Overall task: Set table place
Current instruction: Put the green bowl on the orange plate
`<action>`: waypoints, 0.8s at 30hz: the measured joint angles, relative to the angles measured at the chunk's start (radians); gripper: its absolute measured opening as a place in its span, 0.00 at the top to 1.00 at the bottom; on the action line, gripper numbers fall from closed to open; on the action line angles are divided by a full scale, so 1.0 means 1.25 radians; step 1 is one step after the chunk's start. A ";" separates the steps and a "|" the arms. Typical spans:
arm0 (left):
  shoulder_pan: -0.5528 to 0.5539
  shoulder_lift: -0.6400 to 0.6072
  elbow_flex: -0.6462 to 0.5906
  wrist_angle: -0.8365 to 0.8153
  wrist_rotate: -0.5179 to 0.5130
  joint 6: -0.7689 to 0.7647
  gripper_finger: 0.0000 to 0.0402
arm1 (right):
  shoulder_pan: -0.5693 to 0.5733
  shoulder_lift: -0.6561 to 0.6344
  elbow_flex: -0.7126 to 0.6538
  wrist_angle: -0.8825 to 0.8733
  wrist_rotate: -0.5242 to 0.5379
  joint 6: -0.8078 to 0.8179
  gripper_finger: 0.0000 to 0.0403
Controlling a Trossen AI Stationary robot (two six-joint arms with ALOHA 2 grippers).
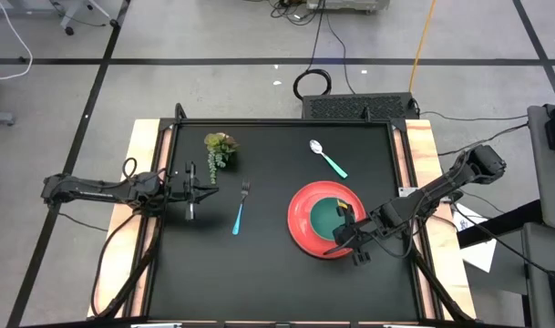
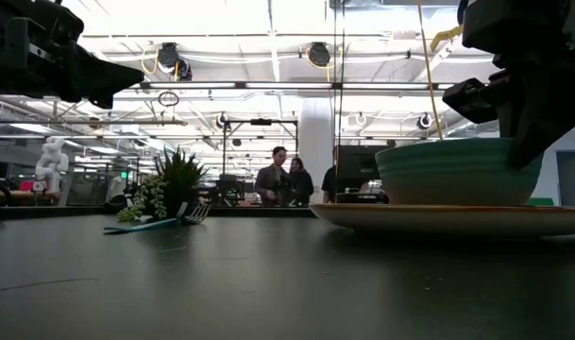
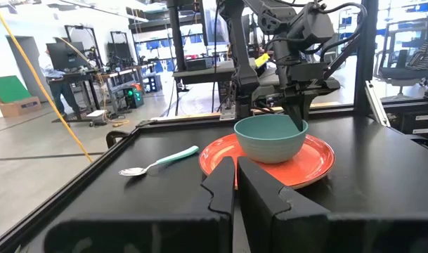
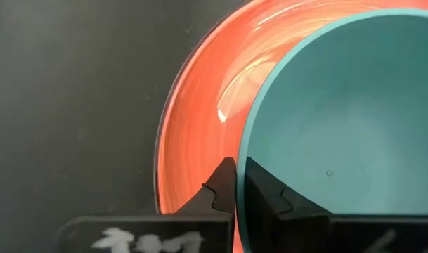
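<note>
Teal round bowl (image 1: 329,217) sits on the round red plate (image 1: 306,211) on the matte black tabletop (image 1: 259,273); right gripper (image 1: 347,217) fingers pinch the bowl's rim; left gripper (image 1: 202,191), fingers clenched empty, hovers well left of the plate.

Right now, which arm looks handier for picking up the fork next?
Probably the left. The left gripper hovers at the table's left side, close to the fork, with its fingers shut. The right gripper is across the table at the rim of the bowl on the plate.
</note>
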 joint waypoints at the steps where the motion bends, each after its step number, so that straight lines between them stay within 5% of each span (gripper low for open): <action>1: 0.000 0.000 0.000 0.000 0.000 0.000 0.94 | 0.000 0.000 0.000 0.000 0.000 0.000 1.00; 24: 0.000 0.000 0.000 0.000 0.000 0.000 0.94 | 0.000 0.001 -0.001 -0.003 -0.001 0.015 0.91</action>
